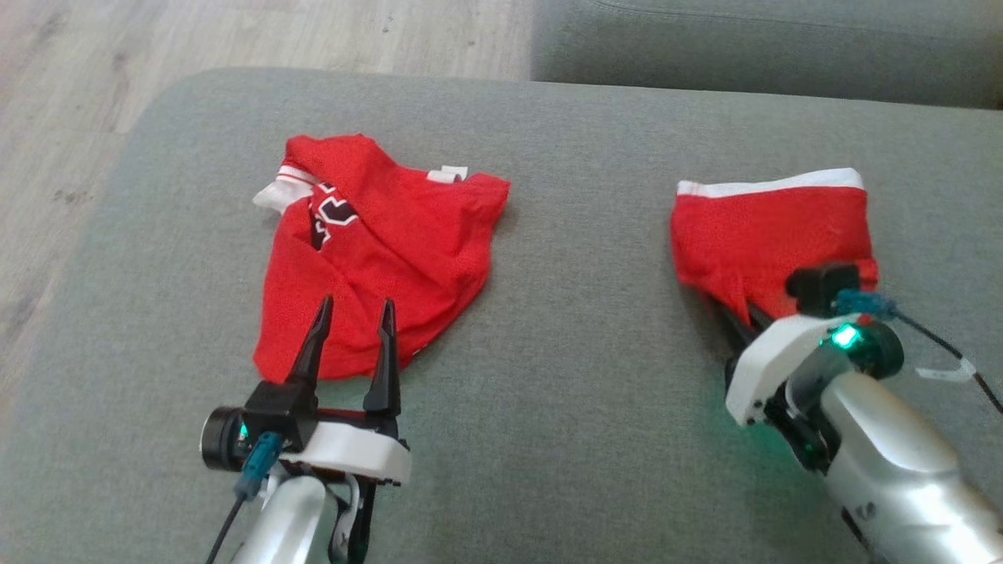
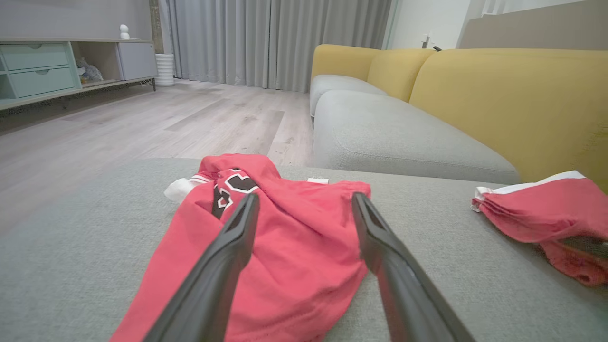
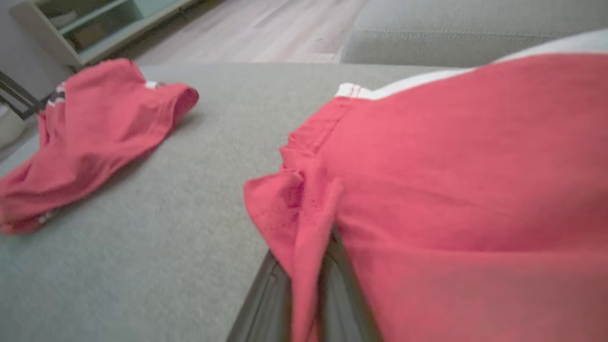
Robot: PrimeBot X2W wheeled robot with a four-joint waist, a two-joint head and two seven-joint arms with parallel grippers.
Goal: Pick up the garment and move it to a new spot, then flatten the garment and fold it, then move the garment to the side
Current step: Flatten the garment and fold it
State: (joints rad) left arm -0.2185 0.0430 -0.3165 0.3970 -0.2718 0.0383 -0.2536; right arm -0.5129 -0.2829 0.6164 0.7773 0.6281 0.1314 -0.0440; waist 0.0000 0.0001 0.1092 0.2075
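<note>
Two red garments lie on the grey cushion (image 1: 580, 329). A crumpled red jersey (image 1: 407, 235) with a black-and-white emblem lies at the left, also seen in the left wrist view (image 2: 294, 247) and the right wrist view (image 3: 99, 123). My left gripper (image 1: 356, 304) is open, its fingers (image 2: 228, 251) spread over the jersey's near edge with nothing between them. At the right lies a folded red garment with a white band (image 1: 768, 227). My right gripper (image 1: 736, 315) is shut on its near-left corner (image 3: 308, 228), with cloth draped over the fingers.
Wood floor (image 1: 235, 39) lies beyond the cushion's rounded far-left edge. Another grey seat (image 1: 768, 47) adjoins at the back right, with yellow backrests (image 2: 513, 99) behind it. Bare cushion separates the two garments. A low cabinet (image 2: 42, 66) stands across the room.
</note>
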